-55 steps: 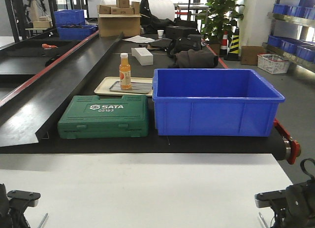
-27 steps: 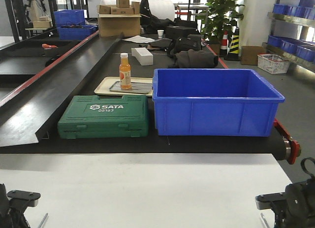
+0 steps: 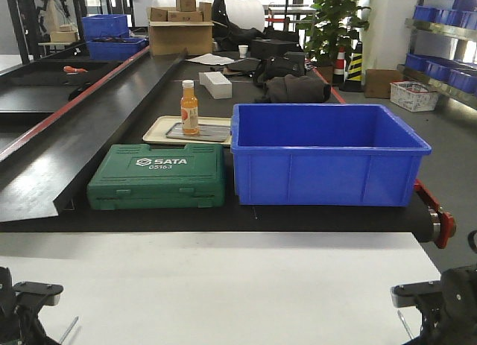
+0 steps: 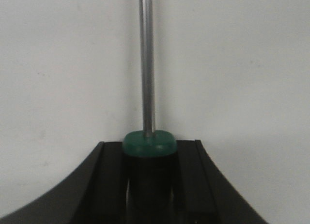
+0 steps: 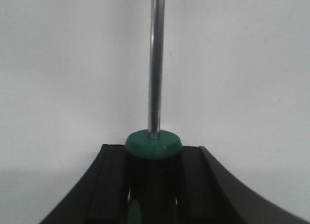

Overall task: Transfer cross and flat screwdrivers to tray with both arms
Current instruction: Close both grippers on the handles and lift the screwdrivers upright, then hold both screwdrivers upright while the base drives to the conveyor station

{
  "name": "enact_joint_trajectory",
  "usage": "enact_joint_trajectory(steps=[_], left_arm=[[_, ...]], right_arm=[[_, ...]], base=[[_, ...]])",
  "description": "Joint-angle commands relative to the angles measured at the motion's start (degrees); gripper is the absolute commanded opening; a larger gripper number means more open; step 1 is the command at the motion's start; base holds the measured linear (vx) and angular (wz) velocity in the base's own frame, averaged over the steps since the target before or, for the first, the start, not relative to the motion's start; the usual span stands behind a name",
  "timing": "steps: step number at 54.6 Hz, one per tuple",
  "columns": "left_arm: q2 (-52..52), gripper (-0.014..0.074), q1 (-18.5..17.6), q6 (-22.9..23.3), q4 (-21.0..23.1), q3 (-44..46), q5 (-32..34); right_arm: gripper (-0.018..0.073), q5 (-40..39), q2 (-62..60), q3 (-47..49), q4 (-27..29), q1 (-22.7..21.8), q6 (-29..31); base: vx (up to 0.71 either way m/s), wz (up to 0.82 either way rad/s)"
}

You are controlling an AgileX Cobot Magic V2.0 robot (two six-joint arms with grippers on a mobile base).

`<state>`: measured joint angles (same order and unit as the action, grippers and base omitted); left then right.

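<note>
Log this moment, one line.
left gripper shut on black-green-handled steel screwdriver; right gripper shut on matching second screwdriver; white table below both

The bin (image 3: 328, 155) is blue; the SATA case (image 3: 158, 177) green with white lettering; the bottle (image 3: 189, 110) orange, white-capped. The left screwdriver (image 4: 147, 112) and right screwdriver (image 5: 155, 112) show green-collared black handles, silver shafts.

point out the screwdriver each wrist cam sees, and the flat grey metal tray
left arm's black-and-green screwdriver (image 4: 147, 108): left wrist view, silver shaft
right arm's black-and-green screwdriver (image 5: 156, 108): right wrist view, silver shaft
flat grey metal tray (image 3: 212, 132): front view, bare right part
</note>
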<state>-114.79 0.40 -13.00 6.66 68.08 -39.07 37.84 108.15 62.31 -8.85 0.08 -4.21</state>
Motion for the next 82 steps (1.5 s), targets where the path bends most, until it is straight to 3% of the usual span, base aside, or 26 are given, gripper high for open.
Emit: enact_joint_trajectory(steps=[1, 12, 20, 25, 39, 48, 61, 82], left_arm=[[5.4, -0.0006, 0.1, 0.2, 3.0, 3.5, 0.2], [11.6, -0.0004, -1.4, -3.0, 10.1, 5.9, -0.8], [18.1, -0.0003, -4.7, -7.1, 15.8, 5.8, 4.3], [22.0, -0.0003, -7.0, -8.9, 18.2, 5.8, 8.6], [32.2, -0.0003, -12.1, -8.7, 20.3, 5.9, 15.1], [37.3, -0.0003, -13.4, -8.5, 20.7, 5.9, 17.6], [41.5, 0.0, -13.5, -8.6, 20.6, 5.9, 20.4], [41.5, 0.0, -13.5, -8.6, 20.6, 5.8, 19.6]], right_arm=[[-0.0011, -2.3, -6.6, 1.3, 2.0, -0.2, 2.0], [-0.001, -2.6, -13.8, 2.8, 10.6, -0.2, 7.1], [-0.0009, -2.6, -18.5, 5.6, 19.5, 0.6, 13.4], [-0.0008, -2.6, -20.8, 7.9, 21.9, 2.4, 15.6], [-0.0008, -5.0, -24.3, 15.2, 22.1, 11.7, 15.4], [-0.0008, -5.5, -24.9, 20.9, 22.1, 16.0, 13.4], [-0.0008, -5.6, -25.3, 25.0, 21.9, 17.1, 13.6], [-0.0008, -5.0, -25.6, 25.0, 21.9, 17.1, 13.6]], base=[[0.0, 0.0], [0.0, 0.0], [0.0, 0.0], [0.0, 0.0], [0.0, 0.0], [0.0, 0.0], [0.0, 0.0], [0.0, 0.0]])
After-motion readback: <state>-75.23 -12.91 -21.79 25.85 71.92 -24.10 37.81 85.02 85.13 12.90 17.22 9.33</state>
